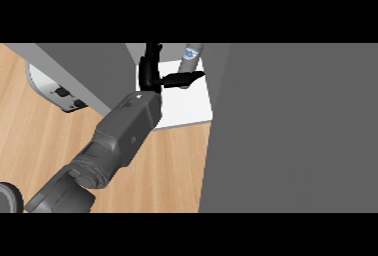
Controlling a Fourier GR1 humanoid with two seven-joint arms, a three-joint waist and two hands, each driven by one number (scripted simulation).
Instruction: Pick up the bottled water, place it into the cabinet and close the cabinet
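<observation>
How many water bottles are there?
1. The bottled water leans over the white cabinet shelf, close to the left hand. More could be hidden behind the grey panel at right.

We read this as kitchen. Light wood-grain counter (44, 145) runs across left and near side. Grey cabinet (88, 62) sits on it at far centre, white shelf floor (188, 107) showing inside. Broad grey door (295, 130) fills right. At far left we note small silver appliance (55, 92) with dark knobs, partly hidden behind cabinet panel.
</observation>
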